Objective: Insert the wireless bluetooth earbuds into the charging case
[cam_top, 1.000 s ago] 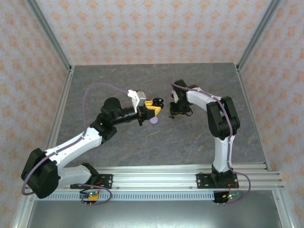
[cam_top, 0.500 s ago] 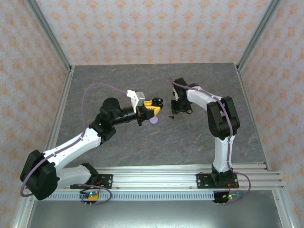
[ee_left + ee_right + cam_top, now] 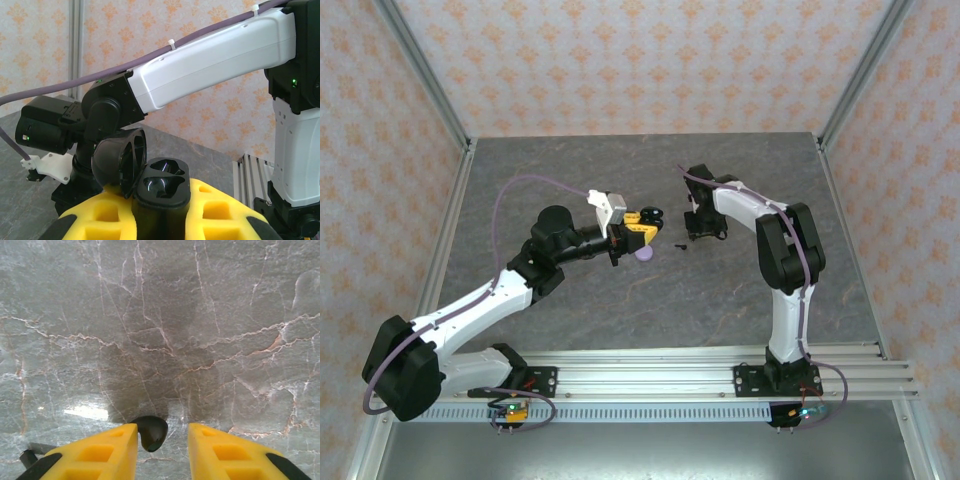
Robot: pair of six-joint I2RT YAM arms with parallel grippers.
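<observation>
Right jaws: the right gripper (image 3: 162, 428) stands partly apart. A black earbud (image 3: 151, 433) sits between the tips, against one finger with a gap to the other. I cannot tell whether it is gripped.
Left jaws: the left gripper (image 3: 160, 220) is clamped on the black charging case (image 3: 161, 186), lid tipped open, both wells empty.
Around: the marble table (image 3: 200, 315) lies below the right gripper.
Doing it well: probably close squarely on the bud's body, then lower it slowly, stem first, into a well.
</observation>
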